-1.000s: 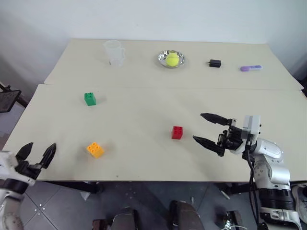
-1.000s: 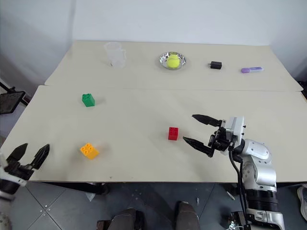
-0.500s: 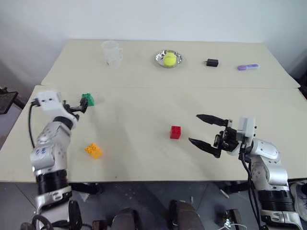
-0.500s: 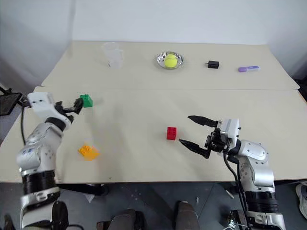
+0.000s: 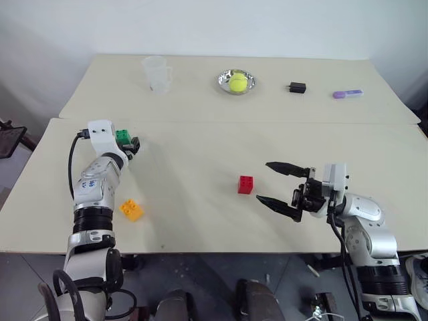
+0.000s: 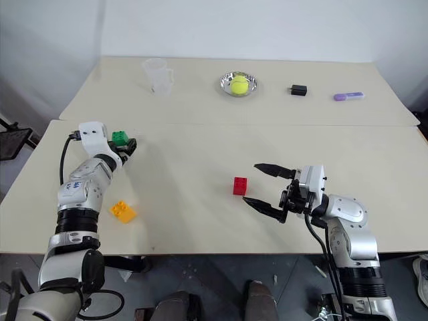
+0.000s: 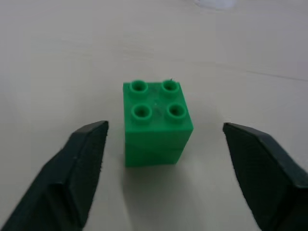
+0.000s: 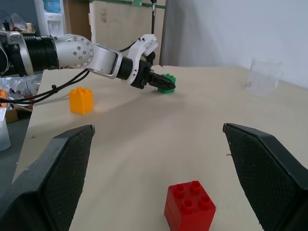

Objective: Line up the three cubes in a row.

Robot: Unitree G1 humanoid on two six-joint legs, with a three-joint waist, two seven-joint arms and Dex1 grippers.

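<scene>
The green cube [image 7: 155, 120] stands on the table at the left, studs up. My left gripper [image 5: 132, 142] is open around it, one finger [image 7: 82, 154] on each side with a gap to the cube. The red cube [image 5: 246, 184] sits near the table's middle. Just to its right, my right gripper [image 5: 263, 182] hangs open and empty, pointing at the cube. The orange-yellow cube [image 5: 131, 209] lies near the front edge at the left, beside my left forearm.
On the far table stand a clear cup [image 5: 156, 72], a metal bowl [image 5: 227, 85] with a tennis ball in it, a black plug [image 5: 297, 87] and a purple stick [image 5: 348, 94]. A seam [image 5: 267, 123] joins the two tabletops.
My left arm came up from the table's front-left corner and reached forward until its fingers straddle the green cube. The right gripper has hardly moved. No cube has moved.
</scene>
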